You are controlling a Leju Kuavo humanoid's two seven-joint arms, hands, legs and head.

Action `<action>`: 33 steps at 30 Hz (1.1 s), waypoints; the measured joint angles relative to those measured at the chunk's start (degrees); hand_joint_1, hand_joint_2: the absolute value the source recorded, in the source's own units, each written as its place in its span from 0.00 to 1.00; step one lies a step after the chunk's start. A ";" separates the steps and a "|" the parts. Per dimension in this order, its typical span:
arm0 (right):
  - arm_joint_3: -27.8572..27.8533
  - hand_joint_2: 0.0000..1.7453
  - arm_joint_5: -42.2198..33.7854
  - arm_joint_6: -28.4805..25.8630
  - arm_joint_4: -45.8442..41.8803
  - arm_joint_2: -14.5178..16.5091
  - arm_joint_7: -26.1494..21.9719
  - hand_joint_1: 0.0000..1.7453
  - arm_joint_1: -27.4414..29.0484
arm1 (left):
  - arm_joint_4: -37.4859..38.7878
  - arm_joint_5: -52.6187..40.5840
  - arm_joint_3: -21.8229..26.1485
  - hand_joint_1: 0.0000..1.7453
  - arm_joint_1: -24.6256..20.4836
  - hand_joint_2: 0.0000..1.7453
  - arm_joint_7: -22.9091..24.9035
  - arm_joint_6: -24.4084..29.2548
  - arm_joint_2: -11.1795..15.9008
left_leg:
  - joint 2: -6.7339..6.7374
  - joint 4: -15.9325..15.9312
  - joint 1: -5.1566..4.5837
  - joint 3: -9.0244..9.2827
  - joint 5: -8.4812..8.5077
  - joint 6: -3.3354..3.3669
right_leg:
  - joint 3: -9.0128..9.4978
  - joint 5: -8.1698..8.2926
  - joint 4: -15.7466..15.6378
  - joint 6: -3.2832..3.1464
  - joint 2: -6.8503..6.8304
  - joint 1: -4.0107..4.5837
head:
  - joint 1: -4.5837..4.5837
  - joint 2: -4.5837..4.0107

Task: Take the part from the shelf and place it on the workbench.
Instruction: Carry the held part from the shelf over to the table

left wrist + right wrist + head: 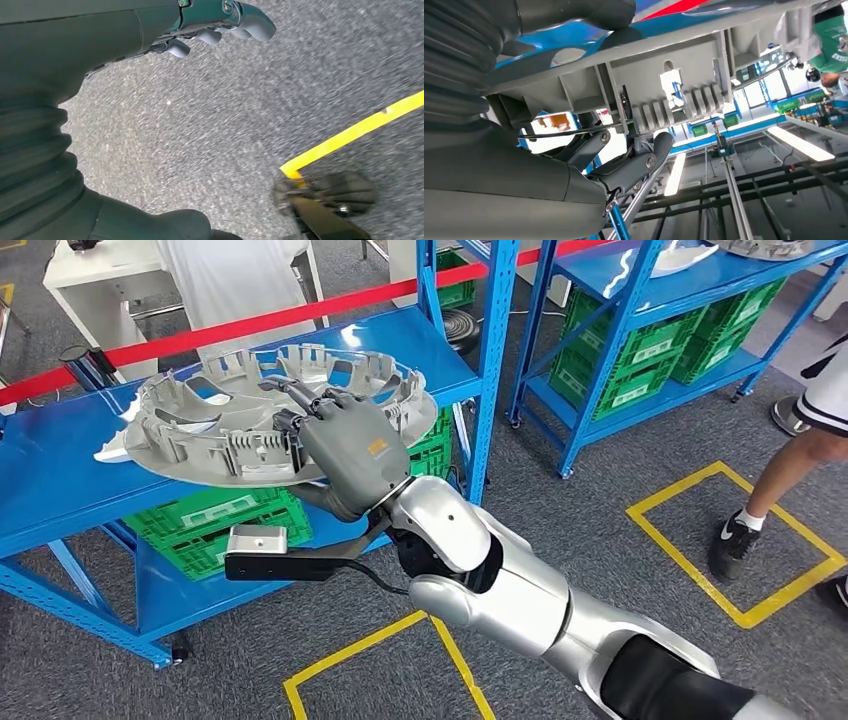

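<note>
Right hand grips the near edge of the part, a large grey round plastic wheel cover with ribbed clips around its rim. In the head view the dark fingers reach over the rim onto the cover's inner face, while the palm sits below the edge at about 5 o'clock of the disc. The right wrist view confirms the clamp: the thumb lies on one face of the cover's edge and the darker fingers press on the ribbed side opposite, with the rim between them.

From the hand, the bulk of the cover spreads toward 10 o'clock, tilted, over the blue shelf. Its far-left edge is low over the shelf top, but whether it touches cannot be told. Green crates sit on the shelf's lower level, beneath the cover and the hand. A red band runs across behind the shelf at 12 o'clock.

Left hand hangs over grey carpet, fingers loosely curled and apart from each other, with nothing in them; a yellow floor line lies toward 3 o'clock in that view.

At 3 o'clock in the head view a person's leg and shoe stand at a yellow floor square, well apart from the arm. A second blue shelf with more green crates stands at 1 o'clock.
</note>
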 joint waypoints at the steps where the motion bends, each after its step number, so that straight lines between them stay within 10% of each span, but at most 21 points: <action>1: 0.03 1.00 -0.01 0.03 0.02 0.05 0.01 1.00 0.00 | 0.00 -0.01 0.01 0.00 -0.02 1.00 -0.09 0.02 0.01 | 0.01 3.10 0.10 -0.24 -1.43 -0.25 | -0.96 0.76 0.03 0.04 -0.01 0.00 | -0.04 0.00; 5: 0.14 1.00 -0.04 0.05 0.05 0.07 -0.02 1.00 -0.15 | -0.01 -0.25 0.02 0.00 -0.28 1.00 -0.36 0.04 0.08 | 0.02 2.61 0.44 5.15 3.23 -0.64 | -5.04 3.77 0.47 0.67 -0.07 -0.04 | -0.02 0.00; 9: 0.19 1.00 -0.20 0.09 0.03 0.08 -0.01 1.00 -0.59 | -0.08 -0.47 0.02 0.00 -0.62 1.00 -0.39 0.04 0.08 | -0.13 -10.10 -0.09 13.48 -0.10 0.66 | -6.90 6.24 0.73 1.91 -0.16 -0.01 | 0.04 0.00; 12: 0.23 1.00 -0.22 0.08 0.14 0.05 -0.10 1.00 -0.64 | -0.04 -0.45 0.06 0.00 -0.32 1.00 -0.27 0.03 0.10 | 0.16 -10.42 -0.18 11.98 1.47 2.35 | -7.89 5.84 1.23 2.95 0.02 -0.32 | -0.04 0.00; 15: 0.30 1.00 -0.19 0.05 0.31 0.00 -0.09 1.00 -0.61 | -0.03 -0.37 0.25 0.00 -0.15 1.00 -0.24 0.03 0.27 | 0.36 -10.31 -0.15 9.62 3.65 3.20 | -10.38 -2.88 10.23 3.70 0.25 -0.47 | 0.26 0.00; 17: 0.43 1.00 -0.17 0.02 0.45 -0.01 -0.10 1.00 -0.57 | -0.02 -0.37 0.38 0.00 -0.15 1.00 -0.25 0.03 0.26 | 0.36 -10.02 -0.24 7.65 5.02 3.27 | -11.07 -5.34 17.03 3.77 0.29 -0.45 | 0.30 0.00; 20: 0.56 1.00 -0.07 -0.09 0.76 0.02 -0.12 1.00 -0.59 | -0.02 -0.27 0.47 0.00 -0.16 1.00 -0.29 0.04 0.26 | 0.34 -9.23 -0.30 4.87 6.71 3.04 | -5.57 -1.74 14.21 3.08 0.37 -0.24 | 0.36 0.00; 24: 0.60 1.00 -0.13 -0.64 1.05 0.19 -0.48 1.00 -0.96 | -0.01 0.08 0.58 0.00 -0.17 1.00 -0.61 0.16 0.08 | 0.30 -8.89 -0.36 3.36 8.62 1.91 | 3.75 -4.11 0.92 1.69 0.46 0.59 | 0.39 0.00; 27: 0.68 1.00 -0.36 -1.03 1.45 0.27 -0.99 1.00 -1.29 | 0.00 0.33 0.89 0.00 -0.03 1.00 -0.86 0.31 0.10 | 0.27 -8.74 -0.29 2.67 8.67 0.88 | 2.78 -2.60 0.08 0.63 0.26 0.33 | 0.40 0.00; 31: 0.82 1.00 -0.46 -1.05 1.94 0.54 -1.04 1.00 -1.51 | 0.00 0.40 1.04 0.00 0.17 1.00 -0.91 0.47 0.12 | 0.18 2.82 -0.04 -0.65 -1.27 -0.21 | -0.29 0.31 -0.07 -0.20 0.03 0.14 | 0.20 0.00; 33: 0.93 1.00 -0.50 -1.04 2.25 0.56 -1.06 1.00 -1.50 | 0.00 0.40 1.10 0.00 0.17 1.00 -0.91 0.48 0.12 | 0.19 7.15 0.04 -0.36 -1.18 -0.51 | -2.27 1.81 0.07 -0.08 0.02 0.16 | 0.19 0.00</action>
